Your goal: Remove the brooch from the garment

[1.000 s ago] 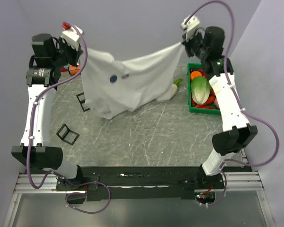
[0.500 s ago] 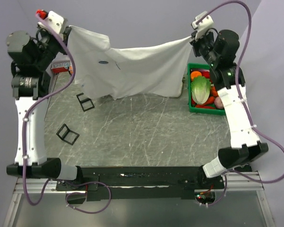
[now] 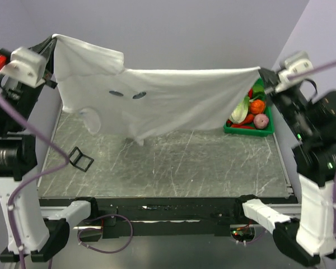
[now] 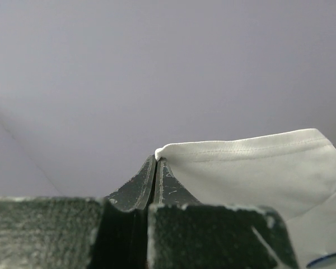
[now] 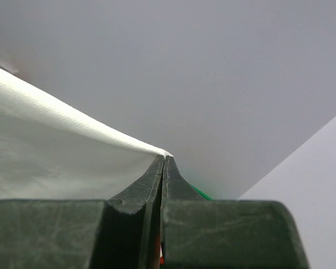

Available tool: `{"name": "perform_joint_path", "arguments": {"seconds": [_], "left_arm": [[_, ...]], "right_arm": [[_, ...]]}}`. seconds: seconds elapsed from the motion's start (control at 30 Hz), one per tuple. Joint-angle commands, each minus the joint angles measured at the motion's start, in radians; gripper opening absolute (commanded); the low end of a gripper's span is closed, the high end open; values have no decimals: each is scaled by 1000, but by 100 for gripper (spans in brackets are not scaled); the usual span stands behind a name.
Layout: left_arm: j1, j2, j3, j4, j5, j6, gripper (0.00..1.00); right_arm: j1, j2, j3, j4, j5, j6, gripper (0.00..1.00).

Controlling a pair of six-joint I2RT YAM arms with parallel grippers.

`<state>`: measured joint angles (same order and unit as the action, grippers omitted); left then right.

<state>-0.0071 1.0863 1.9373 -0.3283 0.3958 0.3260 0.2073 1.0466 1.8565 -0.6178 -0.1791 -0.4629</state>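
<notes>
The white garment [image 3: 173, 103] hangs stretched in the air between both arms, above the back of the table. On its upper left part sits the brooch [image 3: 116, 93], a small dark oval, with a second small dark mark [image 3: 138, 96] just right of it. My left gripper [image 3: 51, 42] is shut on the garment's top left corner; in the left wrist view its jaws [image 4: 155, 159] pinch a hemmed edge of the cloth [image 4: 252, 168]. My right gripper [image 3: 262, 73] is shut on the top right corner, and its closed tips [image 5: 165, 157] hold the white hem [image 5: 67, 120].
A green bin [image 3: 267, 130] of vegetables stands at the back right, partly behind the cloth. A black square frame [image 3: 81, 159] lies on the grey table [image 3: 185, 162] at the left. Purple walls close in behind and at the right.
Both arms have risen and spread apart toward the camera. The garment has come off the table and is now pulled out wide and nearly flat.
</notes>
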Motion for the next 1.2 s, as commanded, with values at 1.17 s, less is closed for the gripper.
{"name": "perform_joint_path", "arguments": {"seconds": [1.17], "left_arm": [[-91, 759, -494, 146, 38, -246, 1]], "right_arm": [[10, 677, -511, 311, 177, 41, 0]]}}
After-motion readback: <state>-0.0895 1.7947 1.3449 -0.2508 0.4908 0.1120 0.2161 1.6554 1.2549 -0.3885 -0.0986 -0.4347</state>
